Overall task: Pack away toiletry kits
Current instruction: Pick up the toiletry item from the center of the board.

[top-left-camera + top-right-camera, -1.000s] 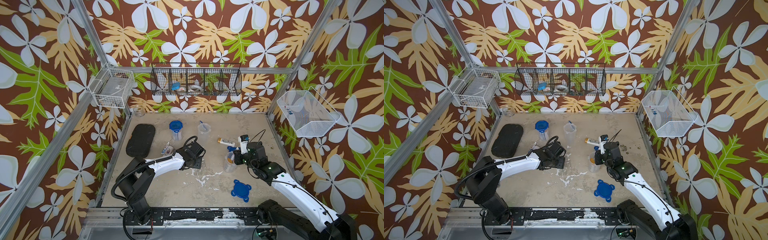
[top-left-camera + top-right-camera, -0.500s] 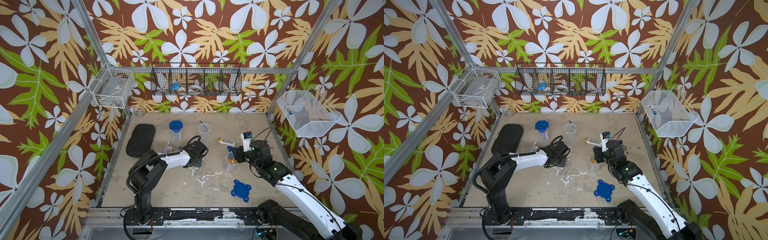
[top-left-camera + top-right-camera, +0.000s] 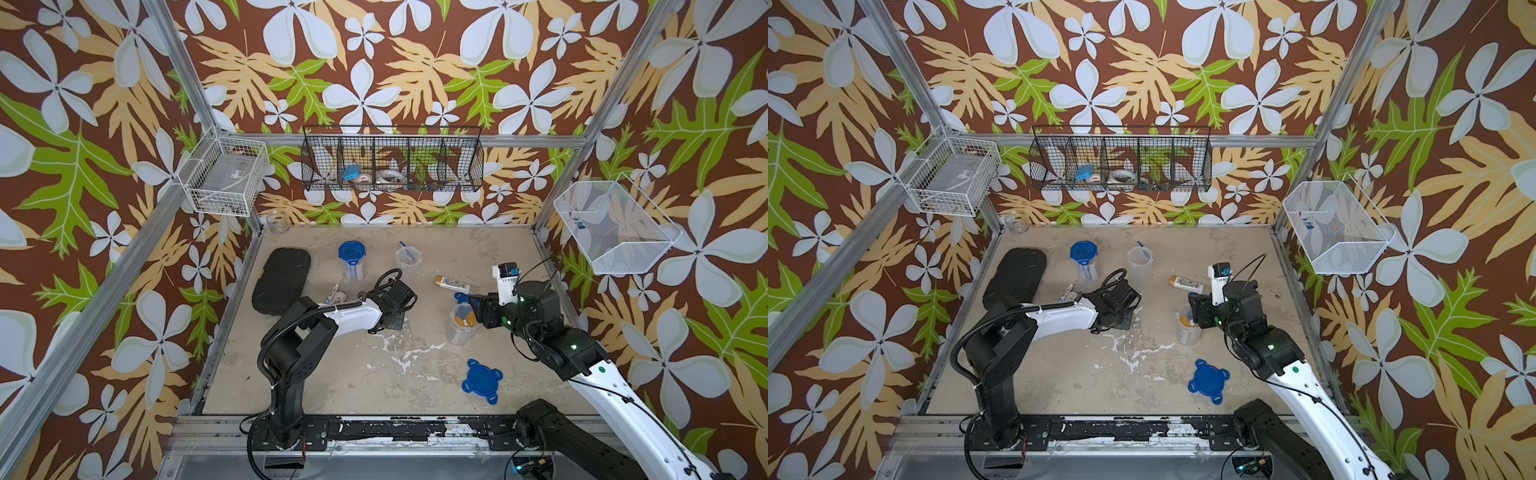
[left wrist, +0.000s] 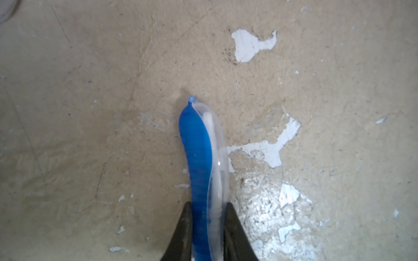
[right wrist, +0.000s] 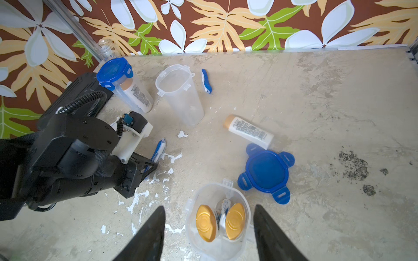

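Note:
My left gripper [image 4: 209,217] is shut on a blue-white toothbrush [image 4: 202,156] that lies on the tabletop mid-table. In a top view the left wrist [image 3: 392,297] hides the brush. My right gripper [image 5: 209,226] is open, its jaws wide to either side of an open clear cup [image 5: 217,217] holding two gold-capped bottles and a small tube. That cup [image 3: 460,328] stands right of centre. A lidded cup [image 3: 352,259] and an empty open cup [image 3: 408,259] stand at the back. A loose bottle [image 3: 452,284] and a second toothbrush [image 5: 206,81] lie near them.
One blue lid [image 3: 482,380] lies near the front, another [image 5: 267,171] just behind the filled cup. A black case [image 3: 282,280] lies at the left, small tubes [image 3: 336,296] beside it. A glass jar [image 3: 277,221] stands in the back left corner. Wire baskets hang on the walls.
The left gripper has closed on the toothbrush and its arm has shifted a little right. The right gripper's jaws have opened above the filled cup.

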You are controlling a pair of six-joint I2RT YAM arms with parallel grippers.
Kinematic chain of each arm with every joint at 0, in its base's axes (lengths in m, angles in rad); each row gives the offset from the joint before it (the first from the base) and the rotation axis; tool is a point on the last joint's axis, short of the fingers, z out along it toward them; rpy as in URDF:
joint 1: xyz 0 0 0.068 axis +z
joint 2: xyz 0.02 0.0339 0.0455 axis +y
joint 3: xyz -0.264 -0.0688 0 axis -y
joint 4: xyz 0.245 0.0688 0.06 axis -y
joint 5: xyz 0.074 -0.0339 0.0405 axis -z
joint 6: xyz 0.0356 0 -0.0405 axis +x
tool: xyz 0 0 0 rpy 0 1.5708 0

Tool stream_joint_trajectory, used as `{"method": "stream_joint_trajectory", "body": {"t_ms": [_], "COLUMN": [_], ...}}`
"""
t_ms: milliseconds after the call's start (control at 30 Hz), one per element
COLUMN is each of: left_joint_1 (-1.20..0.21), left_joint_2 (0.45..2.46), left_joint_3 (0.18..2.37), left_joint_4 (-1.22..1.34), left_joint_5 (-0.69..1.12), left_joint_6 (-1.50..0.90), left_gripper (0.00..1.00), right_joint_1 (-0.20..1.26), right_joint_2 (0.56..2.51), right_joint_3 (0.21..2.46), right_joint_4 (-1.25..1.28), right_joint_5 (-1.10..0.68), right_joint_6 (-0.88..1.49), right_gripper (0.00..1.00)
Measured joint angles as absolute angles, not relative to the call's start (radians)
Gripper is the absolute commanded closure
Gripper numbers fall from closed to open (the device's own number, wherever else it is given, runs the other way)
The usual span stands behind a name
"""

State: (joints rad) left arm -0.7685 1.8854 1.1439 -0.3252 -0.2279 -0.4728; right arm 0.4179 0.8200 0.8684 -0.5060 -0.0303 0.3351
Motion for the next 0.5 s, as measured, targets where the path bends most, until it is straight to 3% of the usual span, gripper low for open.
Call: {"method": "stream_joint_trajectory", "body": {"t_ms": [233,333,500], "left_joint_1": [-0.783,-0.833,-0.936], "left_joint_2": [1.716,1.596,1.414], "left_joint_3": [1.086,1.06,1.001], "left_joint_4": [-0.376,-0.376,-0.358], "left_joint_5": [-0.184,-0.172,-0.15], "left_joint_6": [-0.471,-0.449,-0.416], "left_gripper": [0.88,0.88,0.88], "right_joint_1": [0.418,0.418,0.417], "right_joint_2": [0.822,0.865,0.936], "right_joint_3": [0.86,0.864,0.901], "right_joint_4": [-0.557,-0.57,-0.564], "right_joint_5": [-0.15,-0.231,-0.353], "right_joint_6": [0.377,0.402,0.443], "right_gripper": [0.22,0.11,0.08]}}
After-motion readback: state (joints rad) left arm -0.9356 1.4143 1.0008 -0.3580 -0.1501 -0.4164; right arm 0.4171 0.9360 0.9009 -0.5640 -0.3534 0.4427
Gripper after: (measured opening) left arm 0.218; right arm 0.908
